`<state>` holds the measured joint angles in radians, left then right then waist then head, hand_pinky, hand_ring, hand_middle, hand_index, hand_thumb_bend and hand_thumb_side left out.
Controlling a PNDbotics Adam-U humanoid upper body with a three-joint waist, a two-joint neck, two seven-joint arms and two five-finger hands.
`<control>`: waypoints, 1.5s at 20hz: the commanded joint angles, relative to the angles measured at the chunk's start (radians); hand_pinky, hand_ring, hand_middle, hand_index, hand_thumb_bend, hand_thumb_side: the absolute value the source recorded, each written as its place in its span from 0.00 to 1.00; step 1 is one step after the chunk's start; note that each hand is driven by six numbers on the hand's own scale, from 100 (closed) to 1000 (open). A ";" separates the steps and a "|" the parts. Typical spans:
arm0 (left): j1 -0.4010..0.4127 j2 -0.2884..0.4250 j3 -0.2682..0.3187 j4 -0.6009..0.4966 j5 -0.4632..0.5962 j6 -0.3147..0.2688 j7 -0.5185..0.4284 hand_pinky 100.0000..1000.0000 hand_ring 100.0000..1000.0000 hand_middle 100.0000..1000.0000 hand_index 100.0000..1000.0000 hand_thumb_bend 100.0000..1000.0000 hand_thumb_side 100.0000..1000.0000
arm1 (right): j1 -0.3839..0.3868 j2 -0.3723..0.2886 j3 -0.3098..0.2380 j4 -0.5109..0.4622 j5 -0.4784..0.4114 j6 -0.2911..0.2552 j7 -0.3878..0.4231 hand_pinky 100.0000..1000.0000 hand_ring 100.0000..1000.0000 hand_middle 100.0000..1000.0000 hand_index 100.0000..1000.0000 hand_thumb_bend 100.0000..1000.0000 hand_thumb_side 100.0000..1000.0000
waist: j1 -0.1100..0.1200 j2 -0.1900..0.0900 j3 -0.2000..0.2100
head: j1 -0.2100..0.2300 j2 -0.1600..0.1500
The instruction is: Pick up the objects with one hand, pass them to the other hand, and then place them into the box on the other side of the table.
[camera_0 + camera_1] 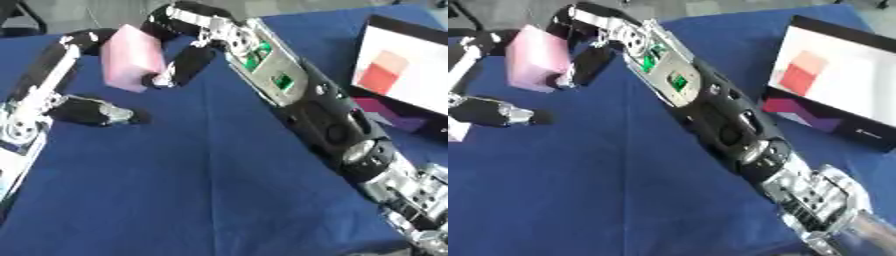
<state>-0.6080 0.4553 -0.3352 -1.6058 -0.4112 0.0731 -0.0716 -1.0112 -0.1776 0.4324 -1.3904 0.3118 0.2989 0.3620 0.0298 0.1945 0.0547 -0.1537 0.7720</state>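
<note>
Pink block (pixel 131 57) sat between your two hands above the far left of the blue-covered table (pixel 201 190). Your right hand (pixel 188 62) curled its fingers against the block's right face, gripping it. Your left hand (pixel 83 40) touched its left edge; whether it gripped, I could not tell. The box (pixel 411 67) stood at the right edge, red and peach items inside.

We see the block (pixel 131 57) far left of the box (pixel 404 67), with both hands (pixel 188 62) beside it.

A matt blue cloth (pixel 201 190) covers the table; the pink block (pixel 131 57) looks soft and matt, foam-like.
</note>
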 commanded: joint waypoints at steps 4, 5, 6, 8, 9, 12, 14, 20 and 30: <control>0.019 0.063 0.042 -0.012 0.015 0.050 0.058 0.81 0.76 0.67 0.88 0.91 0.44 | -0.014 -0.039 -0.029 -0.051 -0.028 0.010 -0.001 0.89 0.69 0.37 0.49 0.27 0.00 | 0.004 -0.025 -0.008 | -0.006 -0.002; 0.025 0.068 0.046 -0.009 0.023 0.057 0.064 0.81 0.76 0.67 0.88 0.91 0.44 | -0.013 -0.043 -0.034 -0.057 -0.036 0.013 -0.003 0.89 0.69 0.37 0.49 0.27 0.00 | 0.004 -0.025 -0.009 | -0.008 -0.002; 0.031 0.074 0.050 -0.007 0.030 0.064 0.070 0.81 0.75 0.66 0.88 0.88 0.44 | -0.012 -0.048 -0.040 -0.064 -0.044 0.017 -0.006 0.89 0.69 0.37 0.49 0.27 0.00 | 0.005 -0.026 -0.010 | -0.010 -0.002; 0.043 0.086 0.058 -0.001 0.042 0.075 0.080 0.81 0.75 0.66 0.87 0.85 0.44 | -0.012 -0.065 -0.052 -0.083 -0.063 0.024 -0.016 0.89 0.69 0.37 0.49 0.27 0.00 | 0.006 -0.029 -0.014 | -0.013 -0.002; 0.050 0.093 0.062 0.001 0.047 0.080 0.084 0.81 0.75 0.66 0.87 0.84 0.44 | -0.011 -0.076 -0.060 -0.093 -0.071 0.028 -0.024 0.89 0.69 0.37 0.49 0.27 0.00 | 0.007 -0.030 -0.016 | -0.014 -0.002; 0.070 0.114 0.074 0.004 0.058 0.089 0.094 0.80 0.75 0.65 0.85 0.79 0.42 | -0.006 -0.120 -0.088 -0.116 -0.098 0.042 -0.053 0.89 0.69 0.38 0.50 0.27 0.00 | 0.007 -0.033 -0.022 | -0.023 -0.002; 0.083 0.126 0.083 0.001 0.063 0.095 0.100 0.80 0.74 0.65 0.84 0.75 0.43 | -0.001 -0.157 -0.112 -0.124 -0.115 0.053 -0.079 0.89 0.69 0.38 0.50 0.27 0.00 | 0.007 -0.035 -0.025 | -0.030 -0.002; 0.107 0.154 0.105 -0.021 0.099 0.108 0.124 0.79 0.73 0.63 0.81 0.64 0.48 | 0.022 -0.295 -0.187 -0.102 -0.166 0.082 -0.153 0.89 0.68 0.38 0.51 0.27 0.00 | 0.007 -0.038 -0.035 | -0.053 -0.002; 0.110 0.157 0.128 -0.046 0.145 0.126 0.181 0.79 0.74 0.64 0.79 0.59 0.50 | 0.107 -0.462 -0.291 -0.010 -0.208 0.081 -0.258 0.89 0.68 0.39 0.51 0.27 0.00 | 0.013 -0.040 -0.042 | -0.114 -0.003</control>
<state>-0.4898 0.5804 -0.2241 -1.6312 -0.2747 0.1988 0.0983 -0.8887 -0.5935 0.1639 -1.4012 0.1116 0.3806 0.1177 0.0311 0.1934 0.0131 -0.2588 0.7721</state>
